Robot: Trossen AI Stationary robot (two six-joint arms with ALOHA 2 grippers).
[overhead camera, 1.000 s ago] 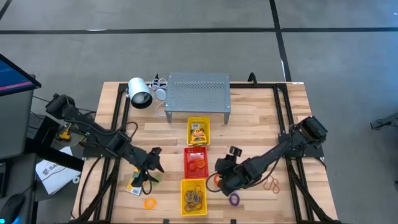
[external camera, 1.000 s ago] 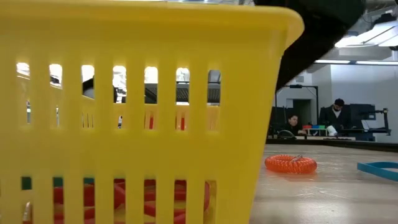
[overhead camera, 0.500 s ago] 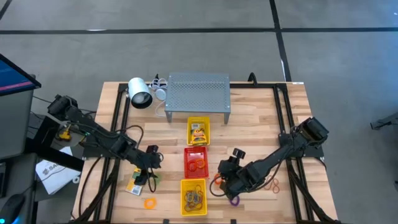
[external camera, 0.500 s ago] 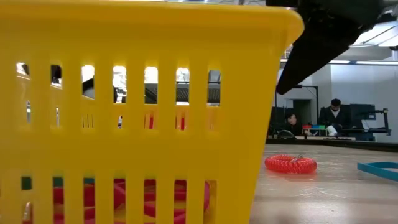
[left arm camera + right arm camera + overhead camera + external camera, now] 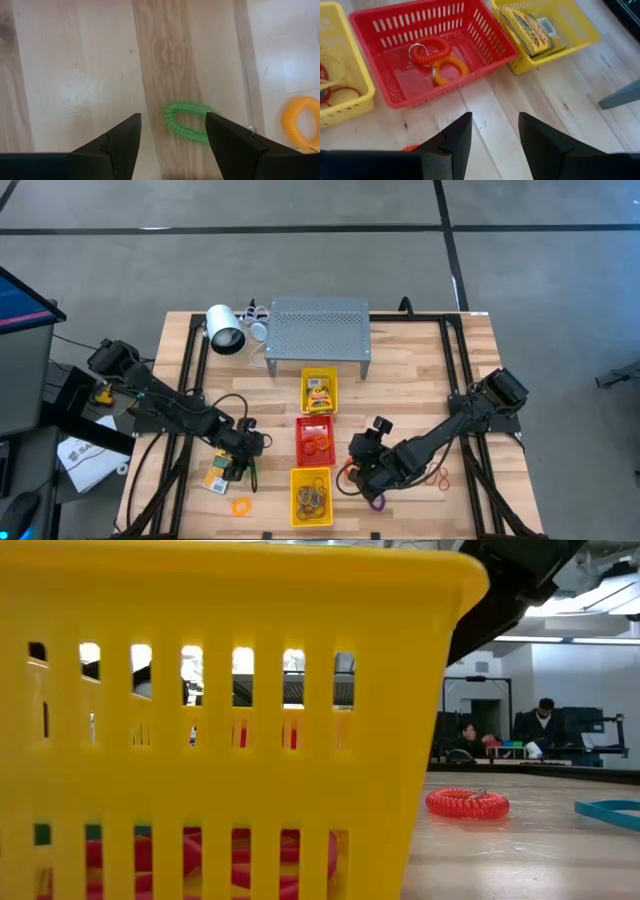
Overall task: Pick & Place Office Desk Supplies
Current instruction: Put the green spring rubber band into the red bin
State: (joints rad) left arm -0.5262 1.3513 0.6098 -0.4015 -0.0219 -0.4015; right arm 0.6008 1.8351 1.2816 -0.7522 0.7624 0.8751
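**Left gripper over green coil**

Left gripper [image 5: 172, 131] hangs partly open and empty, the green coil [image 5: 186, 121] on the table between its fingertips, an orange coil [image 5: 301, 122] just beyond. Right gripper [image 5: 492, 131], partly open, empty, faces the red tray [image 5: 490, 42].

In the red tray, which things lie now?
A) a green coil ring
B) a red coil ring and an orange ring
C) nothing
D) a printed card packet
B: the right wrist view shows a red coil ring and an orange ring lying in the red tray.
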